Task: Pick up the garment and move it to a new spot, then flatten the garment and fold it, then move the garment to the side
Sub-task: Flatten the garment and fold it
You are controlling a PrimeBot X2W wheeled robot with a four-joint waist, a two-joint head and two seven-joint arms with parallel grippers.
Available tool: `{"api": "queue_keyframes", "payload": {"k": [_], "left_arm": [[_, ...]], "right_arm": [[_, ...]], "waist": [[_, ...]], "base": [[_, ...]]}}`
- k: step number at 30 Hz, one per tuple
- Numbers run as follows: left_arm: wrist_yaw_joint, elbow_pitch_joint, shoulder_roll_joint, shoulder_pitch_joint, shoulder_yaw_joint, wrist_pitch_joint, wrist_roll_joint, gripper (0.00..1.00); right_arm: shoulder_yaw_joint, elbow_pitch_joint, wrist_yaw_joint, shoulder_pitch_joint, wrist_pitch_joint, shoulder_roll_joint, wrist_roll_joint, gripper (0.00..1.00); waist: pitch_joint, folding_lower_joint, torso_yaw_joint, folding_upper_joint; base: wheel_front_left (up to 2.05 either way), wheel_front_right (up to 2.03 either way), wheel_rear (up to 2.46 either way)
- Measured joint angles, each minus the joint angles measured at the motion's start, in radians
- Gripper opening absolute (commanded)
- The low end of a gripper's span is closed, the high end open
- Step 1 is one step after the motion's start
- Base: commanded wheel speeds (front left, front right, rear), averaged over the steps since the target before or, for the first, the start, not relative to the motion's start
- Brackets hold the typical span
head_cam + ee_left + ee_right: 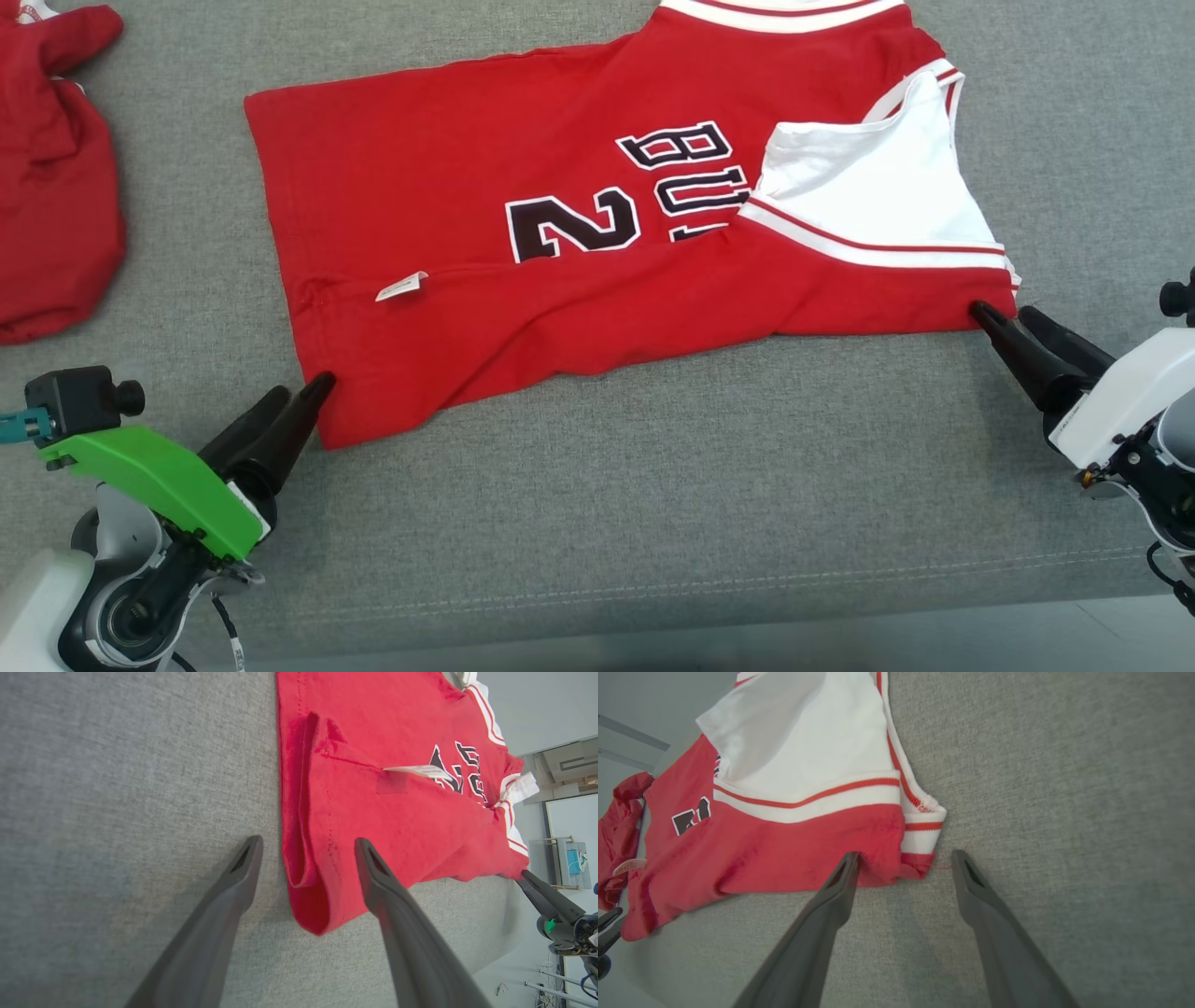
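Note:
The garment (448, 187) is a red jersey with black lettering, white trim and a white inner panel turned out at its right end, lying folded lengthwise on the grey cushion (653, 485). My left gripper (301, 387) is open at the garment's near-left hem corner. In the left wrist view the left gripper (308, 843) has its jaws apart on either side of that folded corner of the garment (397, 812). My right gripper (1004, 311) is open at the near-right corner. The right wrist view shows the right gripper (906, 855) straddling the trimmed corner of the garment (784, 844) without pinching it.
A second red cloth (56, 187) lies bunched at the far left of the cushion. The cushion's front edge (653, 621) runs close below both arms. Bare grey fabric stretches between the garment and that edge.

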Motion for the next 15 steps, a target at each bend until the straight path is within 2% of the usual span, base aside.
{"api": "queue_keyframes", "payload": {"k": [15], "left_arm": [[-0.011, -0.021, 0.008, 0.000, -0.044, 0.002, 0.028, 1.00]], "right_arm": [[-0.002, 0.027, 0.025, -0.002, -0.019, 0.002, 0.000, 1.00]], "waist": [[0.021, 0.0000, 0.004, 0.0000]], "base": [[0.00, 0.00, 0.00]]}}
